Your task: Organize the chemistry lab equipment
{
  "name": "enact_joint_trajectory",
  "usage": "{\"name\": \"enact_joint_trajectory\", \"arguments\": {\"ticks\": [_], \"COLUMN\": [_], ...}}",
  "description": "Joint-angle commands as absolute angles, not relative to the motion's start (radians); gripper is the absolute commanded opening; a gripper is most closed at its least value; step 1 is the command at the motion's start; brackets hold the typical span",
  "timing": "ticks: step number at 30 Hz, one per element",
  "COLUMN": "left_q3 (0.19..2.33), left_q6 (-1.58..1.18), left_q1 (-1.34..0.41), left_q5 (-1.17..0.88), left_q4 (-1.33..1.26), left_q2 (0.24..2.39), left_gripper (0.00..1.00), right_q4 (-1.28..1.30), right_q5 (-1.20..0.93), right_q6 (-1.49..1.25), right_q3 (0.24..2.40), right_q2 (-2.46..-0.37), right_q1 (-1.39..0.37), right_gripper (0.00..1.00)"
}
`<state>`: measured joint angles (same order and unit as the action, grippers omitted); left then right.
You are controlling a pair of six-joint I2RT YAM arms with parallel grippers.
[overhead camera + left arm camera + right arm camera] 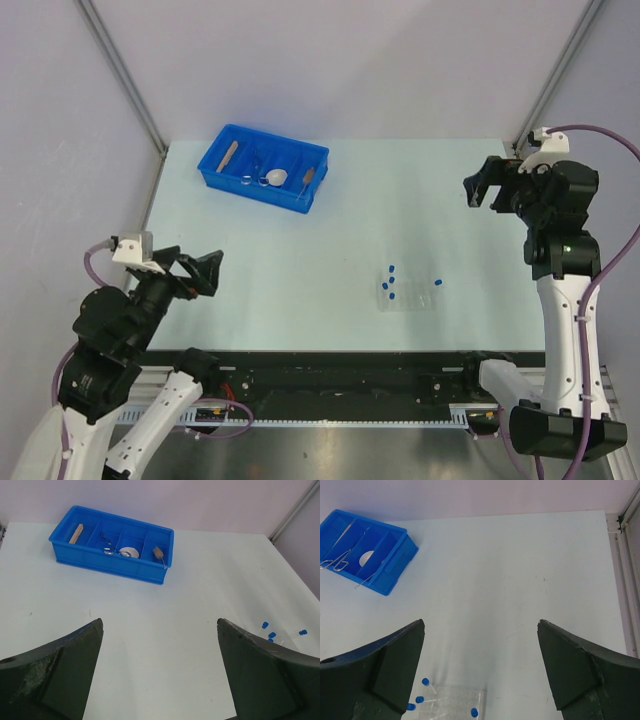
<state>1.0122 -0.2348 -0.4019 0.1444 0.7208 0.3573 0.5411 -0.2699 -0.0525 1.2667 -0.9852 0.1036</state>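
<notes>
both claws are up off the table (420, 200) here; left gripper (160, 624) has its jaws spread wide with nothing between them, and the right gripper (480, 624) is the same, wide and holding nothing; the blue bin (255, 190) sits at the far left of the table, well apart from both; inside it, going by the left wrist view, the wooden stick (76, 533) is in the leftmost compartment, the tongs (107, 548) and the white dish (129, 552) are in the middle ones, and the brown-handled tool (159, 553) is in the rightmost; the clear tube rack (412, 298) is out on the table nearer the right arm, with the blue-capped tubes (392, 270) at it; can't tell if they're slotted in or just lying there
</notes>
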Motion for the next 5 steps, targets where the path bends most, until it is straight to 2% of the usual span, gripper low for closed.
{"name": "enact_joint_trajectory", "arguments": {"ticks": [1, 5], "left_q3": [1.029, 1.019], "left_q6": [-0.221, -0.221], "left_q1": [-0.393, -0.393], "left_q5": [0.179, 0.183], "left_q4": [0.73, 0.73], "left_q2": [0.341, 0.333], "left_gripper": [1.0, 1.0], "right_q4": [0.522, 0.52], "right_q5": [-0.265, -0.285], "right_q6": [-0.048, -0.038], "right_q3": [1.307, 1.307], "right_q2": [-0.966, -0.965], "right_q1": [0.115, 0.124], "right_gripper": [1.0, 1.0]}}
